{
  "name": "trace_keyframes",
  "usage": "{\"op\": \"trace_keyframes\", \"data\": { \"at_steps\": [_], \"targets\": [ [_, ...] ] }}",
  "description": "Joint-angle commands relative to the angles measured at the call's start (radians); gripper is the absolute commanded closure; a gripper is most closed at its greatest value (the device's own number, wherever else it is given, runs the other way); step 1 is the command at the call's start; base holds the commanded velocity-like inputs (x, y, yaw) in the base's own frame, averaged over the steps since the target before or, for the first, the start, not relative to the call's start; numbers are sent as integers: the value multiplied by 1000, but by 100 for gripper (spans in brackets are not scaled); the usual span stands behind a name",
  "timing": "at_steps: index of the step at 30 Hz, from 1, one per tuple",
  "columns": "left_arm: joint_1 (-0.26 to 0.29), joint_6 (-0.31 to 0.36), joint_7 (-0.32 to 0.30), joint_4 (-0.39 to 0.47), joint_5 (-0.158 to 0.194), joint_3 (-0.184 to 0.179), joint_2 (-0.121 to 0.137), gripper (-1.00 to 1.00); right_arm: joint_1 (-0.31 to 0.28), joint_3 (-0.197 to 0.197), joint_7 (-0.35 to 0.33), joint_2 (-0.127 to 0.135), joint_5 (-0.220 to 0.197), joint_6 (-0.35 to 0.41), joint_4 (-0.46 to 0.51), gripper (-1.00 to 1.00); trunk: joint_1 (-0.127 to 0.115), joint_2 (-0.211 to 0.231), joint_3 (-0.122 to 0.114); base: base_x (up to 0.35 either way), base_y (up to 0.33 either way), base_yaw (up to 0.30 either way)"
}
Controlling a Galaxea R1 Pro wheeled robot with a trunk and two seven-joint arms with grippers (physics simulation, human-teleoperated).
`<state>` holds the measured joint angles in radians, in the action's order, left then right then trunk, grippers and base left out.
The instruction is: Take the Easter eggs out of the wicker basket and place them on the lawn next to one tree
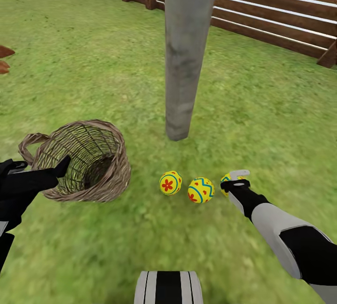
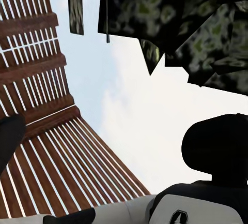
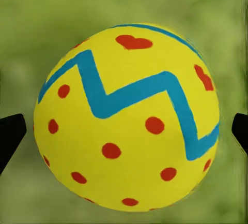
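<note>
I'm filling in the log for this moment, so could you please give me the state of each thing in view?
Basket: standing upright on the grass, not held by the left claw, looks empty.
Two eggs: lying loose on the grass near the tree trunk.
Third egg: between the right claw's fingers, which stand apart.

Fenced garden, outdoors.
Showed green lawn point(image 1: 93, 61), brown slatted wooden fence point(image 1: 271, 18) along the back, pale grey tree point(image 1: 185, 51) trunk rising from grass, sky point(image 2: 134, 110) overhead.
</note>
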<state>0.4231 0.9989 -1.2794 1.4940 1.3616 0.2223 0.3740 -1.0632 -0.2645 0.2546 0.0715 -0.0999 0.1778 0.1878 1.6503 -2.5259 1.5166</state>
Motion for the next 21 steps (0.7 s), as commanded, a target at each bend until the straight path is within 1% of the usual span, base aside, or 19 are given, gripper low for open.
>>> {"op": "trace_keyframes", "data": {
  "at_steps": [1,11,14,16,21],
  "targets": [
    [0,7,0,0,4,0,0,-100,0,-9,5,1,-11,6,2,-100,-1,0,-3,0,0,0],
    [0,10,0,0,4,-1,2,-100,0,-9,5,1,-11,7,2,-100,-5,2,-42,0,0,0],
    [0,12,1,0,1,-18,5,-100,0,-9,6,-1,-11,7,2,-100,-6,3,-54,0,0,0],
    [0,12,3,0,-2,-22,8,-100,0,-9,6,-1,-11,8,2,-100,-7,4,-61,-8,0,0],
    [2,15,9,-2,-7,-21,14,-100,0,-10,3,2,-10,9,4,-100,-10,5,-81,-303,0,0]
  ]
}}
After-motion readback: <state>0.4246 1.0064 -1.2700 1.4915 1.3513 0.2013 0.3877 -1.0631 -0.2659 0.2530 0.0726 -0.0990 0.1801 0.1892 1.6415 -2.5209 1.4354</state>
